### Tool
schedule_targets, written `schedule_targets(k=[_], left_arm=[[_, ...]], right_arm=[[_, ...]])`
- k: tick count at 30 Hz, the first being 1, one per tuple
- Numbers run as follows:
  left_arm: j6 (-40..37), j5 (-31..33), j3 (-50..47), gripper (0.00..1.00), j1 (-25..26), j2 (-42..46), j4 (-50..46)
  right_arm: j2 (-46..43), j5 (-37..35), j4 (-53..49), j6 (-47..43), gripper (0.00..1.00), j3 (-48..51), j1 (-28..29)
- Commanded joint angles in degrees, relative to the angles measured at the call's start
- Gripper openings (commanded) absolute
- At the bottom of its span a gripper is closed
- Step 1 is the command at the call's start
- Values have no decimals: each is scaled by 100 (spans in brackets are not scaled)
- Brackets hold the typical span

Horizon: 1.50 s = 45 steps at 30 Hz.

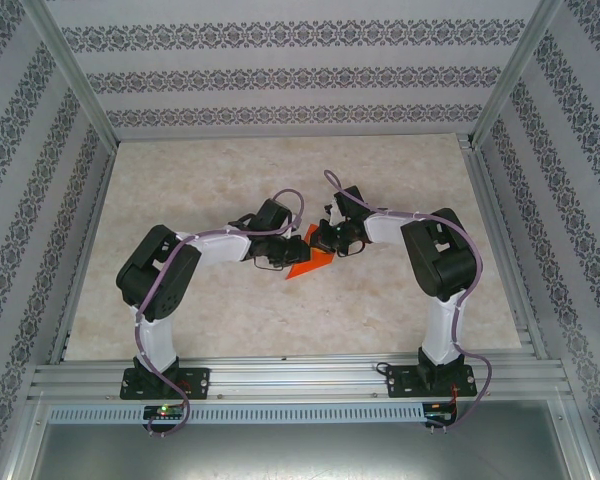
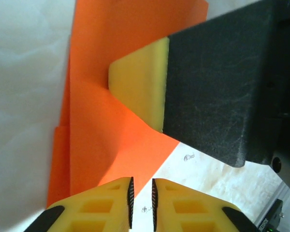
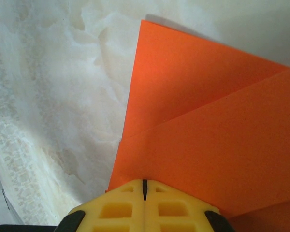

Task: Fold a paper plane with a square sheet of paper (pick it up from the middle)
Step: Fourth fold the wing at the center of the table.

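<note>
Left wrist view, Jo: left jaws are ribbed yellow plastic, parted by a slit. Nothing between them that I can see, just bare worktop thru the gap.

Ok Sam. Right jaws?

Clenched tip to tip, only a seam line showing. Looks like they press down on the thin bright orange-red square sheet of paper, not pinching it. From the left cam, one black finger w/ a pale-yellow pad sits flat on the sheet.

Where's the sheet?

Lying on the pale cream marbled worktop, mid-table between both arms, approx. centre from the top external cam.

Which step?

Early-to-mid folding, I'd judge. A diagonal flap lies over the base layer w/ a crisp straight edge, and there are more overlapped layers on one side. No dart yet: no narrow point, no wings.

Next move?

Prob. the left jaws take a free edge or press a crease while the right ones pin. That needs a low, flat approach. Paper is matte, plain and v. thin, so I'd expect it to skid or buckle if the pin slips. Worktop looks smooth and mottled, so little grip there imo.
</note>
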<state>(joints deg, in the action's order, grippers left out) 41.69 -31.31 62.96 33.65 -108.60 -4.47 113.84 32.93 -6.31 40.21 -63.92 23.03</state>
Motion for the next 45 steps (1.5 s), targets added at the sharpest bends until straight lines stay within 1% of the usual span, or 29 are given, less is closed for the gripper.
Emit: schedule_targets(k=[1,10,16,32,36,42,45], left_arm=[[258,-83,102,23,98,114,-312],[375,216,74,23,103,-4,-677],[315,410,-7,19,98,-12,-791],[255,585,-310,18,29,5,-923],[235,546,-379,18,12,48,-938],[298,117,-334,18,18,332,-593],[270,35,-205,19,44,416,-636]], right_arm=[[399,-709,-651,-139,2,98,-92],[419,-742,-729,-171,2,86,-83],[466,-745,-760,-183,2,82,-88],[542,-801,-901,-241,2,67,-79],[549,-808,-941,-254,2,72,-79],[566,-801,-944,-256,2,65,-69],[564,-805,-949,-252,3,64,-66]])
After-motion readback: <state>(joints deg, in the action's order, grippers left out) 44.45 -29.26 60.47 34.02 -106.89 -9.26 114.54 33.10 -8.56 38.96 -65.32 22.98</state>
